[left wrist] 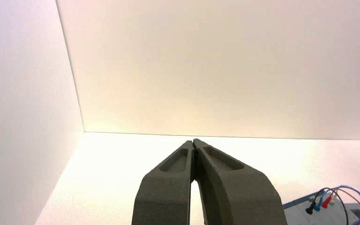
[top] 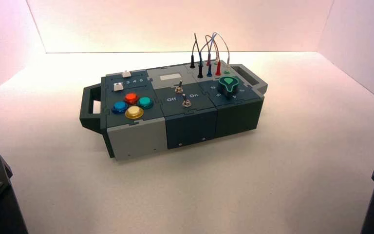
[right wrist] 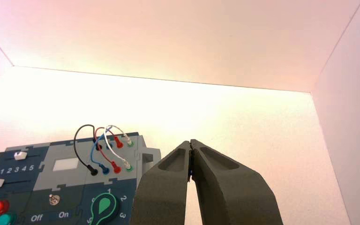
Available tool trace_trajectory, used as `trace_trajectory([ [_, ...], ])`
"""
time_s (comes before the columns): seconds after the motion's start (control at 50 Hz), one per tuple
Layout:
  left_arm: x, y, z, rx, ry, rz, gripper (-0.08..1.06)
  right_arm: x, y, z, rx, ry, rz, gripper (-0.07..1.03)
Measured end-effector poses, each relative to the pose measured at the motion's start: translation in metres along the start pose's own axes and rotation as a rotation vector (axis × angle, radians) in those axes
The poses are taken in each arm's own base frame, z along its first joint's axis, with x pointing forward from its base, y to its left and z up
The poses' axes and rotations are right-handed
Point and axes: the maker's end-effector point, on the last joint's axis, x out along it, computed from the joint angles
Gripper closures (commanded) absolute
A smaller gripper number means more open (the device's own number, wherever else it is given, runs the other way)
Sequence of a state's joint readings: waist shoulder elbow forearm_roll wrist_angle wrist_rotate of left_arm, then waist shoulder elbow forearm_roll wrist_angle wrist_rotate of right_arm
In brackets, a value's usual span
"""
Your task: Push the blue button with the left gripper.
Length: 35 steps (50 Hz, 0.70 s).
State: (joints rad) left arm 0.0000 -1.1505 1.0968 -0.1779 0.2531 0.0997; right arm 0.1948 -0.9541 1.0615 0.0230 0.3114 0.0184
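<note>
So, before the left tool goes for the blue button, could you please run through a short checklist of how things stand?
- Blue button in sight, nothing over it: ok
- Left tool shut, tips together for pressing: ok
- Left tool lined up over the button: not ok, its arm is back at the near left
- Red button and yellow button beside it leave room for a press: cannot tell
- Right tool out of the way: ok, parked at the near right
- Wires away from the button: ok, they are at the box's far right
</note>
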Motion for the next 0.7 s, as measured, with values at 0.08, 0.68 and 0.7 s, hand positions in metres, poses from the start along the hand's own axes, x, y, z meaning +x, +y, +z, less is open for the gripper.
trace_trajectory([
  [0.08, 0.000, 0.000, 0.000, 0.000, 0.000, 0.001, 1.01, 0.000, 0.000, 0.000, 0.000, 0.000, 0.000, 0.99],
  [0.68, 0.017, -0.013, -0.023, 0.040, 0.159, -0.056, 1.01, 0.003, 0.000, -0.003, 0.002, 0.017, 0.002, 0.99],
  [0.7, 0.019, -0.019, -0.027, 0.051, 0.197, -0.081, 1.01, 0.003, 0.000, -0.003, 0.002, 0.020, 0.002, 0.99],
])
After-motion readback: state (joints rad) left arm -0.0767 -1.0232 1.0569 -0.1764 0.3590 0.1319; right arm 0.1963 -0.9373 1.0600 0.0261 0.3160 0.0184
